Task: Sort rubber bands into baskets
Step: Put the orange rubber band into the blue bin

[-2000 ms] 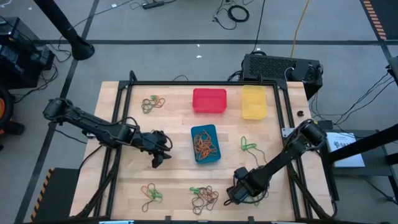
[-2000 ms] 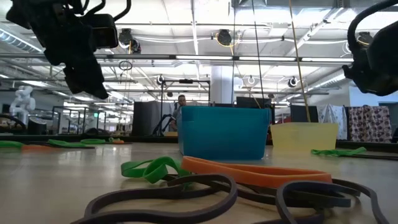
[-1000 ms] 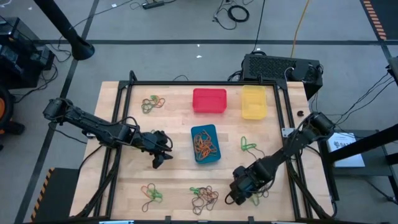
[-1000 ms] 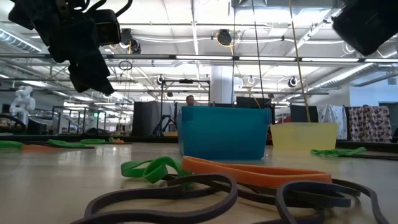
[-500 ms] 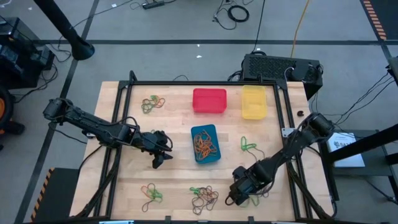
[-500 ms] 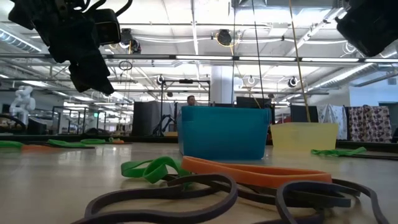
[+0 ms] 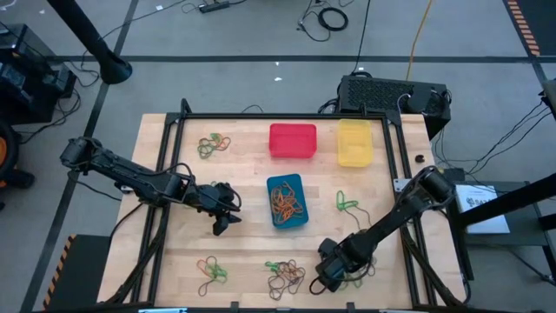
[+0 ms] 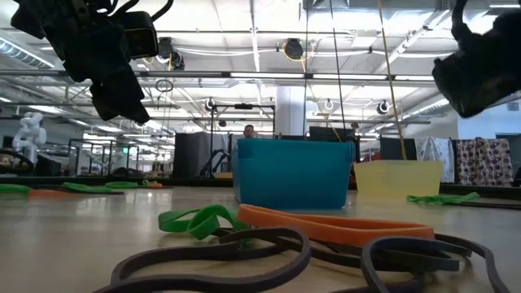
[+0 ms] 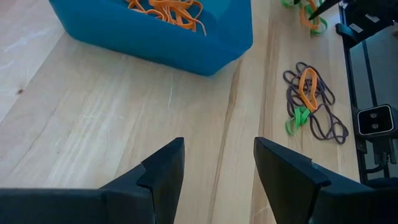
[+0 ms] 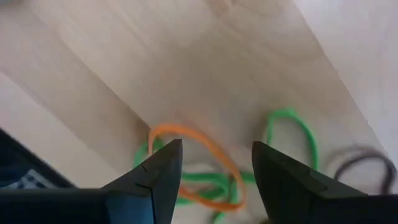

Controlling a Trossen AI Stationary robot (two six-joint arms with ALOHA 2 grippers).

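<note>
Three baskets stand on the wooden table: red [image 7: 293, 141] and yellow [image 7: 354, 142] at the far side, and blue [image 7: 287, 201] in the middle with orange rubber bands inside. Loose rubber bands lie in small piles [image 7: 213, 144], [image 7: 346, 202], [image 7: 210, 269], [image 7: 285, 276]. My right gripper [image 7: 323, 276] hangs open near the front edge, pointing steeply down over an orange band [image 10: 186, 155] and green bands [image 10: 292, 124]; the orange loop shows between its fingers [image 10: 214, 168]. My left gripper [image 7: 221, 222] waits open, left of the blue basket [image 9: 155, 31].
A black metal frame [image 7: 278, 116] runs around the table. In the low view, dark, orange and green bands [image 8: 326, 228] lie in front of the blue basket [image 8: 295, 173]. Bare wood lies between the piles. A black box [image 7: 391, 94] sits behind the far right corner.
My right gripper has stayed low above the table, over the bands near the front. The left arm and all bands have stayed where they were.
</note>
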